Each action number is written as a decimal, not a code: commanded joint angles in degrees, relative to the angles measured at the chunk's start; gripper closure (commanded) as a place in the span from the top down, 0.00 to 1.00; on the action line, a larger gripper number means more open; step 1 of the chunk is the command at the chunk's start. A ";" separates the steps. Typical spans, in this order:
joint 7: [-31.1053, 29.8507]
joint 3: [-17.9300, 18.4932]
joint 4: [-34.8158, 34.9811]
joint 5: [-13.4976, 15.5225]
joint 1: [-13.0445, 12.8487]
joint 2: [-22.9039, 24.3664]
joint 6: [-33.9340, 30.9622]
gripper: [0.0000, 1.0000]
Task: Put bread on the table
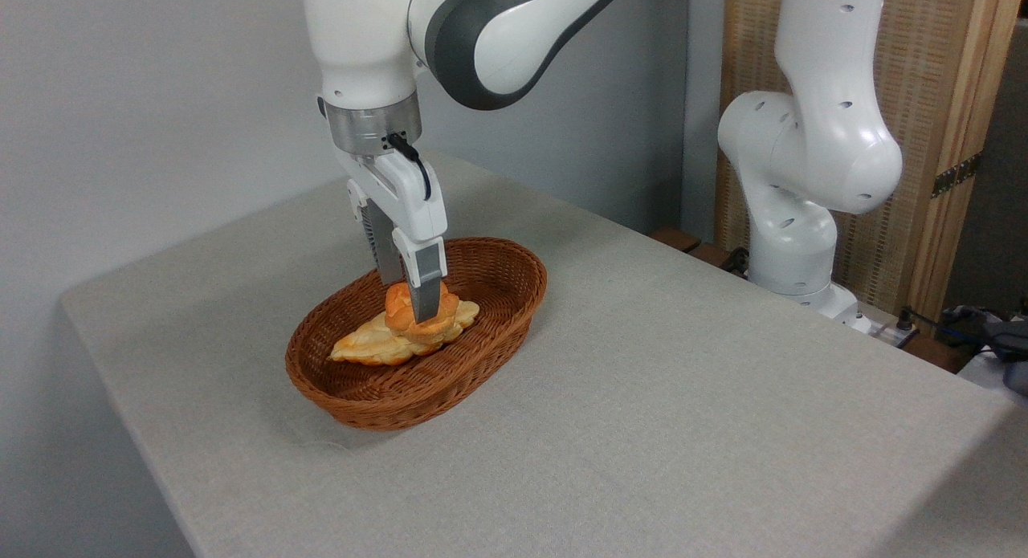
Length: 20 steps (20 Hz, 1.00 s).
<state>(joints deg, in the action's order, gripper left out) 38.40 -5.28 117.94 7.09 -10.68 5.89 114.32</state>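
The tool [411,305] hangs straight down from the white arm [482,36] into the basket [490,333], its two grey fingers [426,289] set on either side of the bun [399,301]. The near finger lies across the front of the bun and the far one stands behind it, with the jaws fully open; whether they are actually pressing on it cannot be told from this view. The bun is small, round and orange-golden, and it sits on top of a paler, flatter loaf [373,347] that lies lengthwise along the basket's floor. Bun and loaf touch, and both are well inside the brown wicker rim. The basket rests on the bench [683,397], a broad surface in light grey-beige cloth, toward its left half, with bare cloth all round it. The arm's base [795,253] stands at the far right edge of the bench, before a wooden slatted panel [940,100].
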 commanded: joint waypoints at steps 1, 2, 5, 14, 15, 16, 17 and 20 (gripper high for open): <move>1.15 0.19 0.98 1.18 -0.13 0.17 0.73 1.00; 1.24 0.19 1.24 1.18 -0.13 0.17 0.73 1.00; 1.33 0.10 1.68 1.09 -0.21 -0.18 0.82 1.00; 2.21 0.01 2.21 0.65 -0.22 -0.36 0.82 1.00; 1.95 0.01 2.21 1.00 -0.13 -0.36 0.82 0.98; 1.94 0.01 2.21 1.09 -0.13 -0.36 0.82 0.88; 2.03 0.01 2.21 1.17 -0.13 -0.36 0.82 0.77; 2.12 0.01 2.21 1.26 -0.22 -0.36 0.82 0.58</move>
<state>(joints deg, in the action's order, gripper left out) 39.16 -5.46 119.52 7.09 -10.82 5.08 114.32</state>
